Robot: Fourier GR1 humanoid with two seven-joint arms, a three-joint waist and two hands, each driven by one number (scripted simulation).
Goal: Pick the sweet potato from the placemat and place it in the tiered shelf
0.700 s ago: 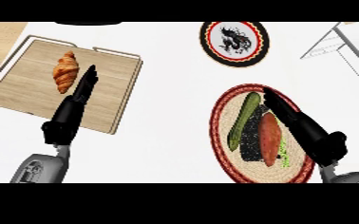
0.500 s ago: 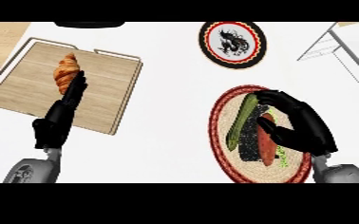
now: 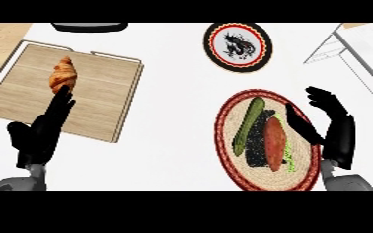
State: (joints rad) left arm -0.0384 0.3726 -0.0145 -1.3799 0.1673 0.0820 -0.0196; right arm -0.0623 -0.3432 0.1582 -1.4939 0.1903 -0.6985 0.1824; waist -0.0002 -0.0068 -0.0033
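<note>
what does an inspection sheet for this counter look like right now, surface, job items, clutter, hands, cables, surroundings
surface: white counter top, in even light
job's things: orange-brown sweet potato lies on the round woven placemat with a red rim, not yet picked; grey wire tiered shelf at the top right corner, only partly in view
clutter: long green cucumber and a dark patch on the same placemat; golden croissant on a light wooden cutting board; round plate with a red ring and black dragon figure; dark object at the top edge
hands: right hand open beside the sweet potato; left hand open over the board's edge
cables: nothing seen
surroundings: a bit of light wood beyond the counter at the top left and top right corners
</note>
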